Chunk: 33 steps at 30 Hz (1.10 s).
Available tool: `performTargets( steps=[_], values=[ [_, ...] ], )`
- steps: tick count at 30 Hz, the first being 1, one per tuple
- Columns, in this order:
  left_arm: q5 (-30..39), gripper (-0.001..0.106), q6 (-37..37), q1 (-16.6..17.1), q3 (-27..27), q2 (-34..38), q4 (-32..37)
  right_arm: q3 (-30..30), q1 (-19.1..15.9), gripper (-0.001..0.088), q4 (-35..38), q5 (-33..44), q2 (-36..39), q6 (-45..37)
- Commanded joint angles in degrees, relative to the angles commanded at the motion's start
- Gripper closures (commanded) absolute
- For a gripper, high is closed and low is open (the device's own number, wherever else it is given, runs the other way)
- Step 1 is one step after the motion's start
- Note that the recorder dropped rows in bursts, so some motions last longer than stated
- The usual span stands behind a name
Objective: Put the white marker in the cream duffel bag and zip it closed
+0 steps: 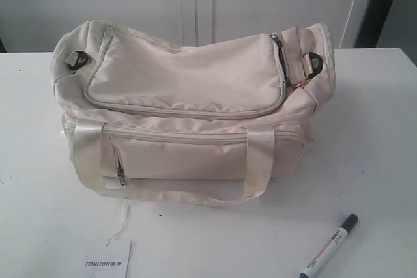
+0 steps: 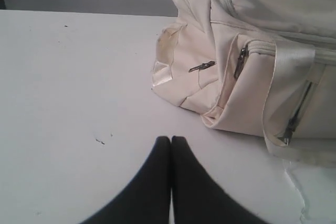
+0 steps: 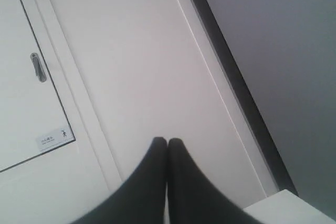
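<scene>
The cream duffel bag stands in the middle of the white table, its top flap zipped shut and its strap handles hanging down the front. The white marker lies on the table near the front right, black cap pointing away from me. Neither arm shows in the exterior view. In the left wrist view my left gripper is shut and empty, high over bare table a short way from one end of the cream duffel bag. My right gripper is shut and empty, pointing at a white wall; bag and marker are out of that view.
A flat white card printed "TONLION" lies at the front left of the table. White cabinet doors and a dark door frame stand behind the table. A loose thread trails from the bag's front.
</scene>
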Motion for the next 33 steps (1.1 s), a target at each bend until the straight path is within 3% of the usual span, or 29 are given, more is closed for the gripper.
performTargets(
  steps=[4,11,19,26,33],
  values=[
    [0.0,0.105,-1.9,0.0,0.0,0.0,0.0,-5.7,0.0,0.0868,-0.7,0.3,2.7,-1.5],
    [0.0,0.105,-6.7,0.0,0.0,0.0,0.0,-18.9,0.0,0.0868,-6.1,5.5,21.2,-2.3],
    [0.1,0.105,-6.9,0.0,0.0,0.0,0.0,-28.0,0.0,0.0868,-7.6,8.4,34.1,-2.3],
    [0.1,0.105,-7.4,0.0,0.0,0.0,0.0,-37.6,0.0,0.0868,-9.3,19.3,43.7,-2.3],
    [0.2,0.105,-7.3,0.0,0.0,0.0,0.0,-47.7,0.0,0.0868,-8.8,34.1,52.9,-10.0]
  ],
)
